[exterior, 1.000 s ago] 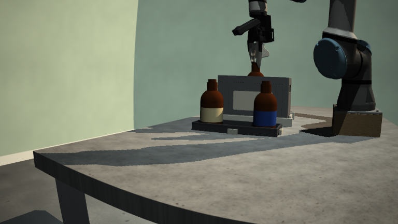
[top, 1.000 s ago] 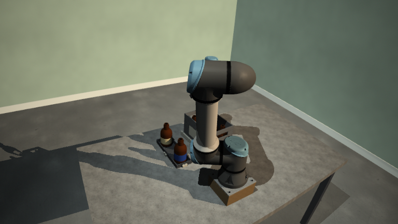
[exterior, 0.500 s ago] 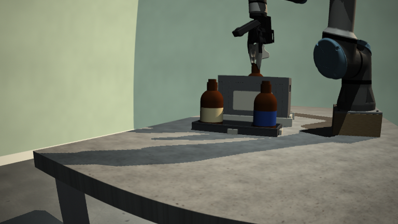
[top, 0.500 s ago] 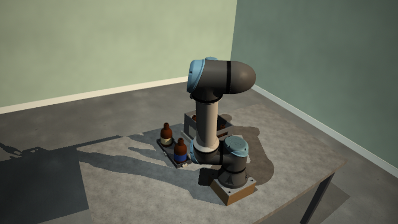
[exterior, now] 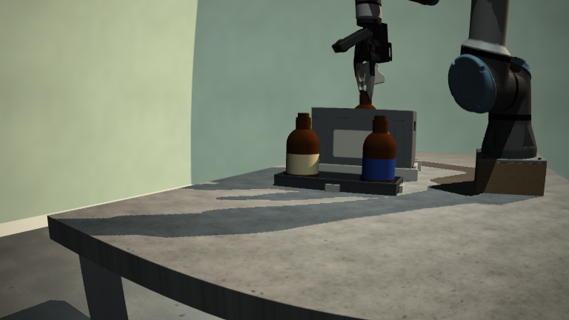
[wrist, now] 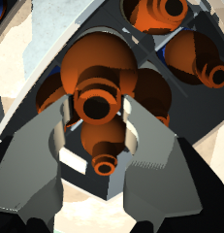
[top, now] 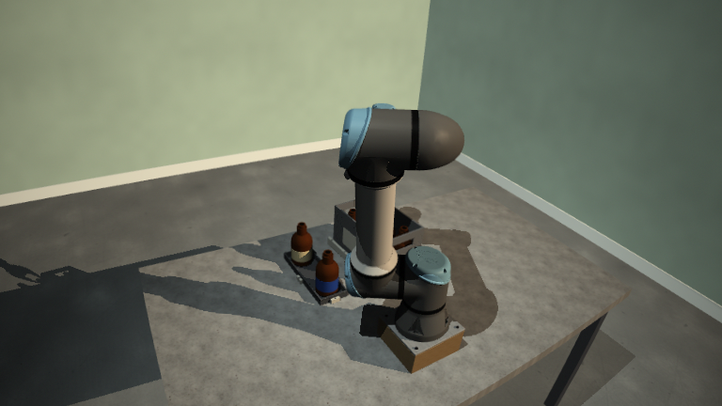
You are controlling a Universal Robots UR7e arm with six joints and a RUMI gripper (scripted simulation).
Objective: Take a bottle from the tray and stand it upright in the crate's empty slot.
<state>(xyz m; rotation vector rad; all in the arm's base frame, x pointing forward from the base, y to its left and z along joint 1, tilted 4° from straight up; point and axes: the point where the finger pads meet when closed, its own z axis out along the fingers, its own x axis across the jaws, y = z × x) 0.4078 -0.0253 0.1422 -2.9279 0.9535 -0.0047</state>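
Note:
The gripper (exterior: 365, 93) (wrist: 97, 103) is shut on the neck of a brown bottle (exterior: 365, 104) (wrist: 98, 63). This bottle hangs about upright over the grey crate (top: 340, 222) (exterior: 323, 140) (wrist: 204, 108). In the exterior view its neck and upper shoulder show above the crate's rim; the rest is hidden by the wall. In the wrist view it looks larger than the bottles around it. Its base and the slot under it are hidden. The dark tray (top: 306, 274) (exterior: 301, 184) bears a cream-labelled bottle (top: 301, 244) (exterior: 302, 144) and a blue-labelled bottle (top: 327, 273) (exterior: 379, 147), both upright.
Several brown bottles stand in the crate close around the held one, among them one ahead-right (wrist: 189, 55) and one nearer the view's bottom (wrist: 103, 138). The tray lies beside the crate. The arm's wooden base block (top: 439, 351) (exterior: 513, 177) stands nearby. The arm partly hides the crate in the top view.

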